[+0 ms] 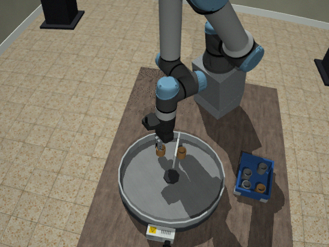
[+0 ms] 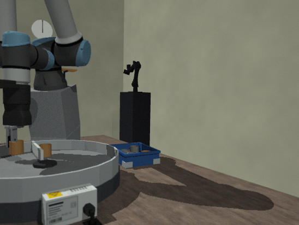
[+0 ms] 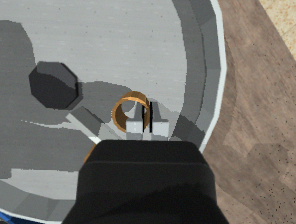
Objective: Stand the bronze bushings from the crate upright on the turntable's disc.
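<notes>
My gripper [image 1: 158, 146] [image 2: 10, 141] [image 3: 147, 110] is shut on the wall of a bronze bushing [image 1: 161, 153] [image 2: 17, 148] [image 3: 117, 118], one finger inside it and one outside. The bushing is upright, low over or on the back part of the turntable's disc [image 1: 144, 189] [image 3: 110, 40]; contact is unclear. A second bronze bushing [image 1: 181, 154] [image 2: 47, 150] stands upright on the disc, across the pale bar. The blue crate [image 1: 252, 195] [image 2: 142, 161] holds a third bronze bushing [image 1: 260, 189], upright at its front right, and three steel bushings [image 1: 262, 168] [image 1: 247, 174] [image 1: 246, 184].
The dark hub [image 1: 171, 176] [image 2: 45, 164] [image 3: 54, 85] is at the disc's centre. A pale upright bar [image 1: 176, 147] [image 2: 37, 150] runs from the raised rim [image 1: 120, 189] [image 3: 223, 65] toward the hub. A white control box [image 1: 160, 234] [image 2: 69, 205] sits at the turntable's front.
</notes>
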`<state>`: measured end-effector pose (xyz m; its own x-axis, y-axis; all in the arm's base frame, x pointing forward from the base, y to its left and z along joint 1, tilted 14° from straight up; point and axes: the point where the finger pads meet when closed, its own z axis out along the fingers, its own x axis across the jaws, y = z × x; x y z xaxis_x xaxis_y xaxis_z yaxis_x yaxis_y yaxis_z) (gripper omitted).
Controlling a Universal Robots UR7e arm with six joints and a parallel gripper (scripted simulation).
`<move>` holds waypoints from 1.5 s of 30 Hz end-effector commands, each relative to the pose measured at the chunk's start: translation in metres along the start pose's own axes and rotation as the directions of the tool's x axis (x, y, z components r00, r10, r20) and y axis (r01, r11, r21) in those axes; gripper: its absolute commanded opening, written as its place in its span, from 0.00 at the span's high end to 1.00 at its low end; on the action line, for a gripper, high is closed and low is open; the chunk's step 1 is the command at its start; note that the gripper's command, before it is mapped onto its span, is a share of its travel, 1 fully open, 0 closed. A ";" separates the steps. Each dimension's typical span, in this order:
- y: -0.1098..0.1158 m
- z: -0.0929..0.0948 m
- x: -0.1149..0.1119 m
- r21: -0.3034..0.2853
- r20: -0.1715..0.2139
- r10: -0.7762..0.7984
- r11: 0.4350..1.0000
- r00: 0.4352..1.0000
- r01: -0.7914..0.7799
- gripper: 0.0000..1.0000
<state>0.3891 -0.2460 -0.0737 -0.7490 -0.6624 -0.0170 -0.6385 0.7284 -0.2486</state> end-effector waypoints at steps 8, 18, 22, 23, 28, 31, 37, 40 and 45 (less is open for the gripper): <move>-0.001 0.015 0.000 0.002 0.000 0.000 1.000 1.000 0.000 1.00; -0.001 0.016 0.000 0.002 0.000 0.000 1.000 1.000 0.000 1.00; -0.001 0.016 0.000 0.002 0.000 0.000 1.000 1.000 0.000 1.00; -0.001 0.016 0.000 0.002 0.000 0.000 1.000 1.000 0.000 1.00; -0.001 0.016 0.000 0.002 0.000 0.000 1.000 1.000 0.000 1.00; -0.001 0.016 0.000 0.002 0.000 0.000 1.000 1.000 0.000 1.00; -0.001 0.016 0.000 0.002 0.000 0.000 1.000 1.000 0.000 1.00; -0.001 0.016 0.000 0.002 0.000 0.000 1.000 1.000 0.000 1.00; -0.001 0.016 0.000 0.002 0.000 0.000 1.000 1.000 0.000 1.00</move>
<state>0.3921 -0.2490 -0.0898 -0.7490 -0.6623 -0.0170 -0.6384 0.7283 -0.2491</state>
